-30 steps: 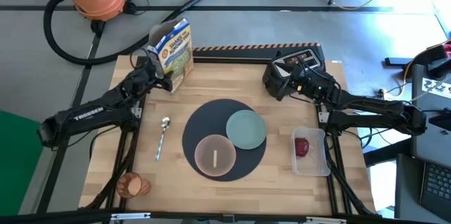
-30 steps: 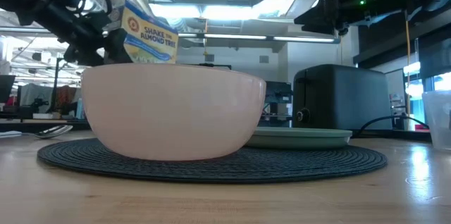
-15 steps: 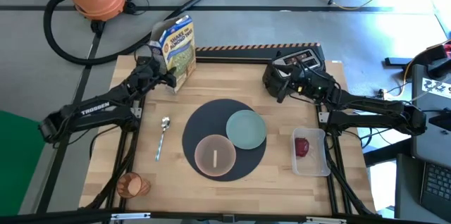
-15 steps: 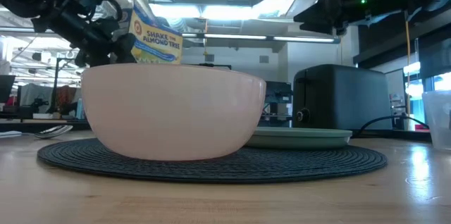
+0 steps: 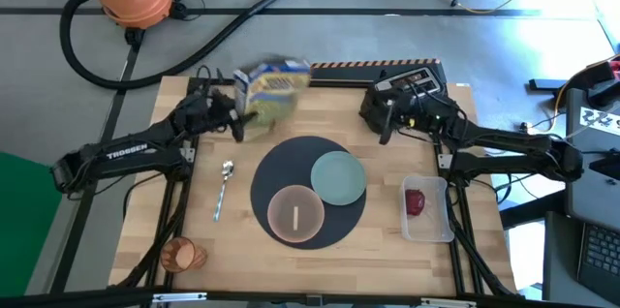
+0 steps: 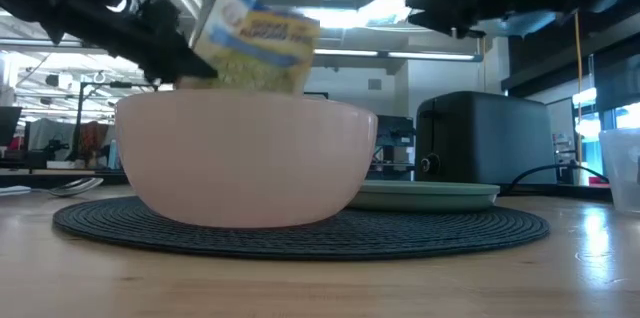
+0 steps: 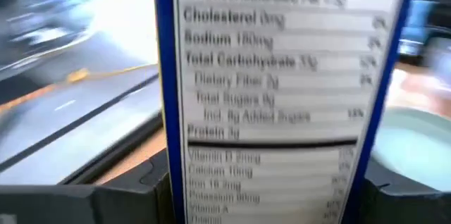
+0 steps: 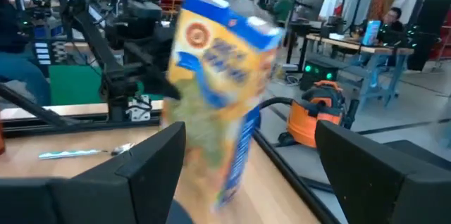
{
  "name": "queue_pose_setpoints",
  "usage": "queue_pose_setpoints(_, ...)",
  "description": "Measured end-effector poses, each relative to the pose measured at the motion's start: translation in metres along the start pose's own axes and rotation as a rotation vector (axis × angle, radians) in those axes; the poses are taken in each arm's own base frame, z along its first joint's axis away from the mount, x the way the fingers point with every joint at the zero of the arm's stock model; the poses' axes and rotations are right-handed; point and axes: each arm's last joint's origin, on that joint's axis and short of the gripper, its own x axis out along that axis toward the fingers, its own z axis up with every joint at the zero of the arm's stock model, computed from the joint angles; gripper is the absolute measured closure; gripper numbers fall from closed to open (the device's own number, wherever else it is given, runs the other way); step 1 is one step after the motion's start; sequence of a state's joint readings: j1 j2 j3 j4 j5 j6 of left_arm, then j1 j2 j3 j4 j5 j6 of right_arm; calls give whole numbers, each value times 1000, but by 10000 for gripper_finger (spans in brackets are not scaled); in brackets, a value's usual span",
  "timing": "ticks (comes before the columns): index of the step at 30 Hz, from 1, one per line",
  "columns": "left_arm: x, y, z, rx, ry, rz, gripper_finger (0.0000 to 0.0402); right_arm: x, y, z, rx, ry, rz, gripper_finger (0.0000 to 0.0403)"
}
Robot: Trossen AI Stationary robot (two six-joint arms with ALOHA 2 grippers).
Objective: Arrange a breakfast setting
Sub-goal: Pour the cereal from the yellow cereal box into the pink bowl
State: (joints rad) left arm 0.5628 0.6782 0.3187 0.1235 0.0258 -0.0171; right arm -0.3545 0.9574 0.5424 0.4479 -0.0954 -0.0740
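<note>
Where wooden table [image 5: 387, 240] ends — grey floor [image 5: 407, 27]; workshop, seemingly.

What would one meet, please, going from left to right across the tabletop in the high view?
Orange cup → metal spoon → cereal box held in the left pincer → pink bowl → green plate → right pincer → red apple.

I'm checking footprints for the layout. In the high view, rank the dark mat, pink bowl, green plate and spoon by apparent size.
1. Dark mat, clearly largest.
2. Pink bowl and green plate: they look about alike, so I won't rank them.
3. Spoon, long but thin, smallest in area.
</note>
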Motion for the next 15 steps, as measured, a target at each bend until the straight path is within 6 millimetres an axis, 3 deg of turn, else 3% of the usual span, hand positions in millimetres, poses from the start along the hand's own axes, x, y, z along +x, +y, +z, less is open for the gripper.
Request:
queue_pose_setpoints(5, -1, -20, 3, 129, -40, -187, 169, 39, 18, -1, -6, 66, 94, 100)
queue_pose_setpoints(9, -3, -29, 7, 202, -94, -175, 169, 67, 27, -19, -21, 160, 47, 100)
queue_pose_setpoints(15, -4, -31, 13, 272, -159, -125, 169, 86, 29, -39, -20, 163, 38, 78)
